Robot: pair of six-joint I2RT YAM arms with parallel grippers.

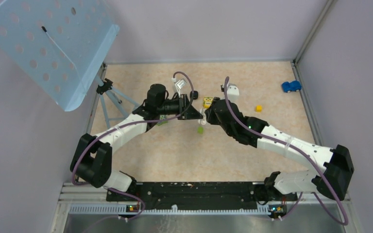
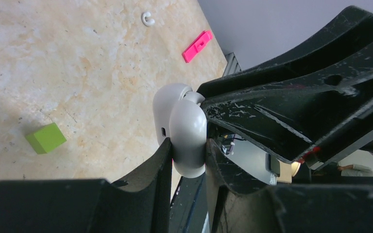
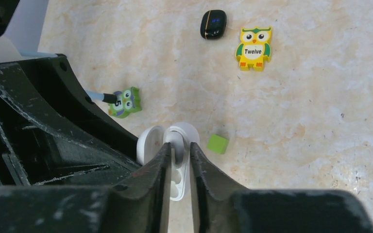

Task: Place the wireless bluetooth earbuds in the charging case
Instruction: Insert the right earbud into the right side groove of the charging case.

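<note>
smooth matt white plastic charging case (image 2: 187,131); matt green cube (image 2: 46,138); mottled stone-look table (image 2: 77,73)

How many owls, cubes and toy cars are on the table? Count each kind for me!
Owls: 2, the yellow owl and the green owl.
Cubes: 2, the green cube and the yellow cube.
Cars: 1, the blue car.
Total: 5.

The right gripper (image 3: 178,148) partly hides the charging case (image 3: 148,143).
</note>
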